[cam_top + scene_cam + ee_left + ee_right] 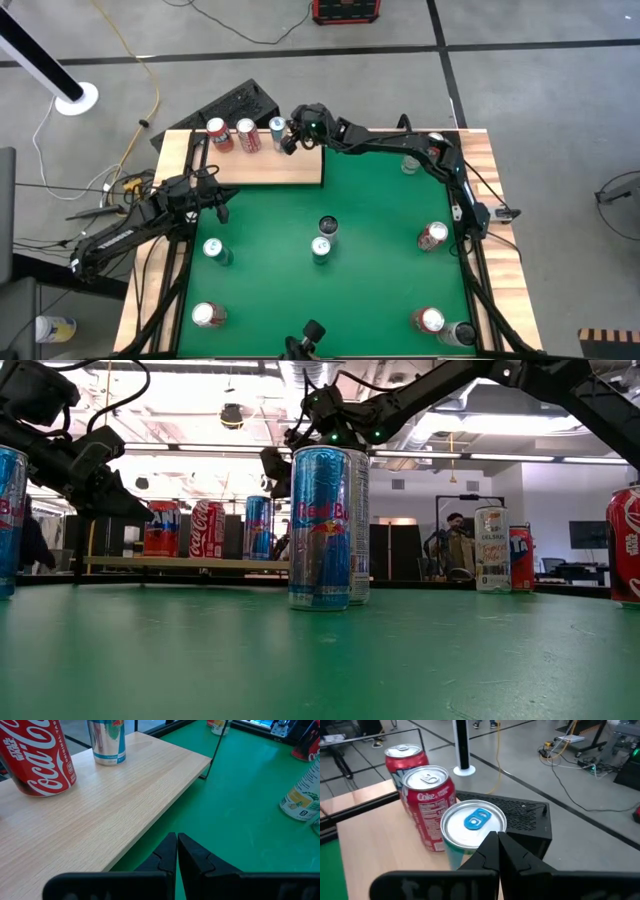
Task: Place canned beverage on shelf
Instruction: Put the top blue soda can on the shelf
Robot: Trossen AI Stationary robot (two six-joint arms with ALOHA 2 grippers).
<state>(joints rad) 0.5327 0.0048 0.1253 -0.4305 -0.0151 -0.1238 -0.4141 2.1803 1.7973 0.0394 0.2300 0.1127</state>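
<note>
The shelf [268,165] is a pale-wood board at the table's far left, raised a little above the green tabletop. Three cans stand upright on its far edge: two red ones [215,135] [246,136] and a silver-blue can with a blue tab [472,822]. My right gripper [497,839] is shut and empty. It hangs just above the silver-blue can, and the low view [273,465] shows it clear of the can's top. My left gripper [177,840] is shut and empty. It is low over the green tabletop by the shelf's near left side [218,203].
Several more cans stand on the green tabletop: two near the middle [327,227] [320,248], two at the left [213,250] [207,316], and others at the right [432,236] [430,320] [410,163]. A black case [520,815] lies beyond the shelf's far edge.
</note>
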